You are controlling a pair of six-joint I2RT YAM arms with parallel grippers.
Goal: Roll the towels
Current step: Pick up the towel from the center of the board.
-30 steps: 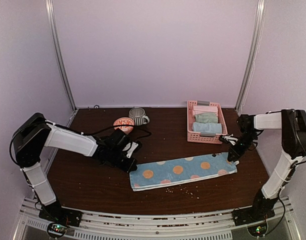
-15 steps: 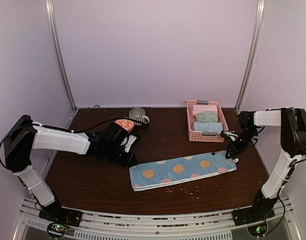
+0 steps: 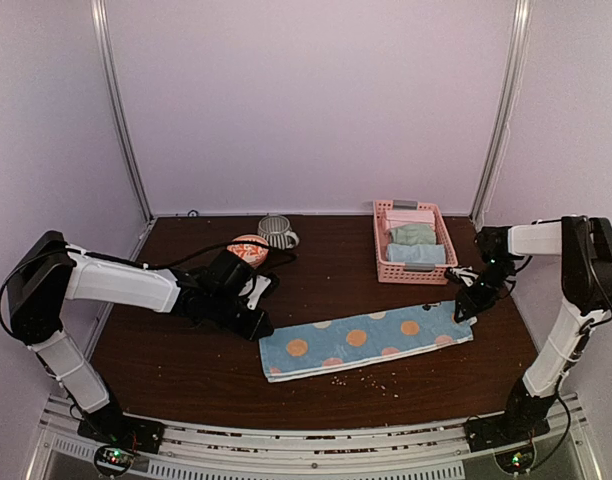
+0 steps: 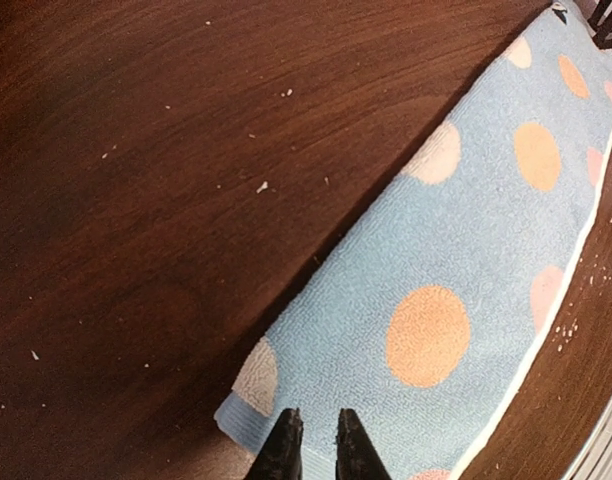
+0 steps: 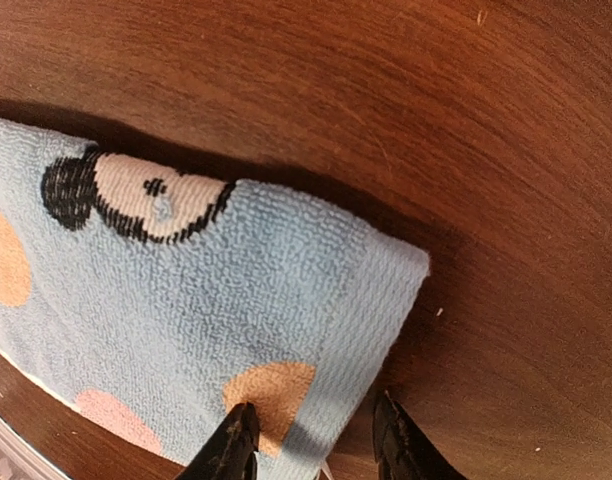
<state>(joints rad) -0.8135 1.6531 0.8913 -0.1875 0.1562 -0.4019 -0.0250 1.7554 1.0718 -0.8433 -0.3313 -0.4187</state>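
A light blue towel with pale and orange dots lies flat and unrolled across the table's middle. My left gripper hovers low at its left end. In the left wrist view the fingertips stand only slightly apart over the dotted towel, holding nothing. My right gripper is at the right end, open. In the right wrist view the right gripper straddles the edge of the dotted towel, one finger over the cloth, the other over bare wood. Pink, grey-green and plain blue towels lie in the basket.
The pink lattice basket stands at the back right, just behind the right gripper. A striped mug and an orange patterned bowl sit at the back, behind my left arm. Crumbs dot the wood in front of the towel.
My left arm rose a little at the towel's left end. The right gripper stayed at the right end. The towel stayed put.
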